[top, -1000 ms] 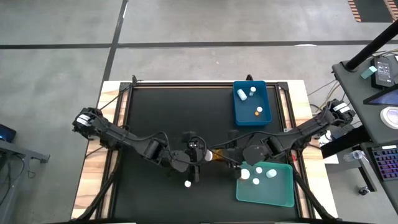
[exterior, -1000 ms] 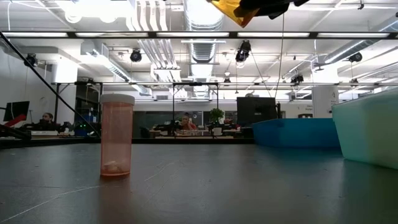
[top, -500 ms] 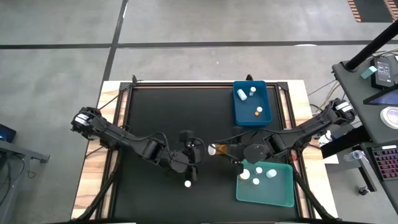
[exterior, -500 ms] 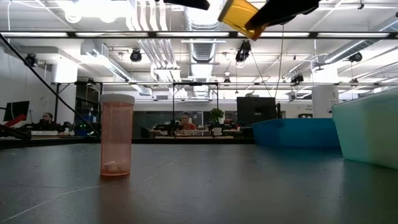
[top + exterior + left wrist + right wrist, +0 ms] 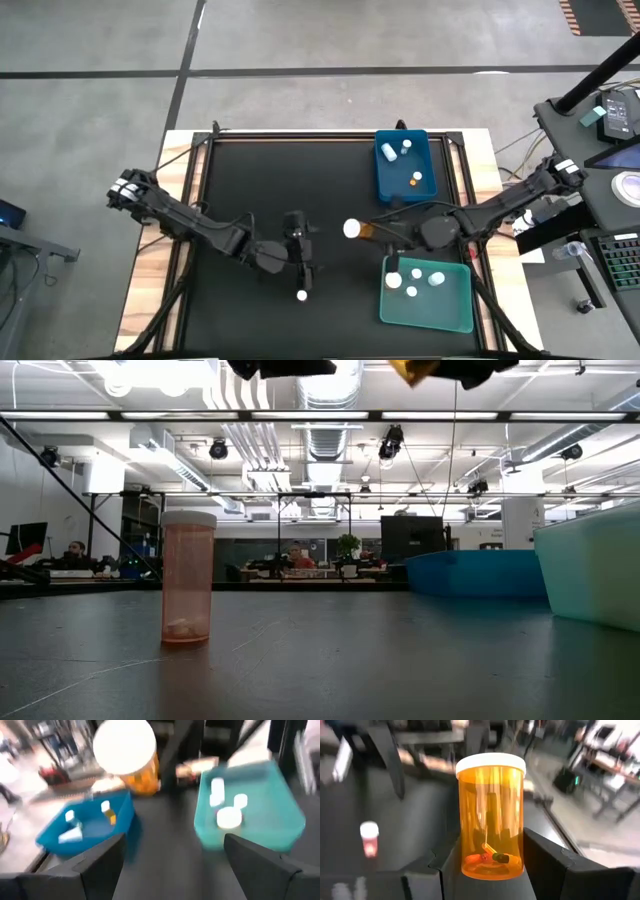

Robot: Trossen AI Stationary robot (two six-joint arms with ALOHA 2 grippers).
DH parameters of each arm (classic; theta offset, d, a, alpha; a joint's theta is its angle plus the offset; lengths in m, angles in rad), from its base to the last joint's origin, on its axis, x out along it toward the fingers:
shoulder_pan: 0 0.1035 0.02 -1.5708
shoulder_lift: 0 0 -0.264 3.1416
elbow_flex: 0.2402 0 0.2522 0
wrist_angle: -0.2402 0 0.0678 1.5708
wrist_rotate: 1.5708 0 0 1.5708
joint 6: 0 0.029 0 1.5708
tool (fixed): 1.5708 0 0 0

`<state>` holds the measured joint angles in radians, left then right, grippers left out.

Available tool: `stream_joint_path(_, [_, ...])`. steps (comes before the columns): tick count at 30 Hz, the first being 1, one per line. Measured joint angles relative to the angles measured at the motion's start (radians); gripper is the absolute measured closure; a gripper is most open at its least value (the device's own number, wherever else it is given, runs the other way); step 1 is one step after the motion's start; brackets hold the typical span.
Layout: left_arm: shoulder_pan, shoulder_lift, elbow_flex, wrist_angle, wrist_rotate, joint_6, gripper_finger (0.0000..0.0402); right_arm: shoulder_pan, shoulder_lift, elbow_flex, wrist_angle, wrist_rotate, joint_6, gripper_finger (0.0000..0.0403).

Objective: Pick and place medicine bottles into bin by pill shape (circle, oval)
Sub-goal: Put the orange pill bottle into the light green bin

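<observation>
amber bottle (image 5: 491, 815); label apparently blank

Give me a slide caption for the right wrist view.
Right gripper holds an amber bottle with capsules inside.

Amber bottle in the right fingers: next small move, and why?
Probably carry it toward a bin. The right gripper holds the amber bottle between its fingers above the mat, the left gripper stands open and apart, and the pills inside look elongated, so the oval bin; which of the teal bin or blue bin that is isn't visible.
</observation>
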<state>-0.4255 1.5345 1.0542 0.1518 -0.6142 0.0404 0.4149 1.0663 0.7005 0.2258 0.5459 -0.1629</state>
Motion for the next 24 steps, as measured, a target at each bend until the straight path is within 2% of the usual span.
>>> stream_joint_path(3, [-0.003,0.000,-0.080,0.256,0.001,0.078,0.0082,0.000,0.008,-0.067,0.216,-0.009,-0.071,0.0228])
stream_joint_path(7, [-0.005,0.000,-0.203,0.604,0.012,0.132,0.0082,-0.003,0.056,-0.135,0.501,-0.081,-0.127,0.0228])
stream_joint_path(10, [-0.004,0.000,-0.266,0.776,0.021,0.130,0.0082,-0.003,0.106,-0.159,0.691,-0.112,-0.165,0.0228])
stream_joint_path(16, [0.007,0.012,-0.284,0.884,0.069,0.128,0.0082,-0.003,0.214,-0.145,0.901,-0.156,-0.210,0.0228])
stream_joint_path(24, [0.021,0.062,-0.233,0.973,0.146,0.131,0.0082,-0.003,0.315,-0.086,0.931,-0.161,-0.228,0.0228])
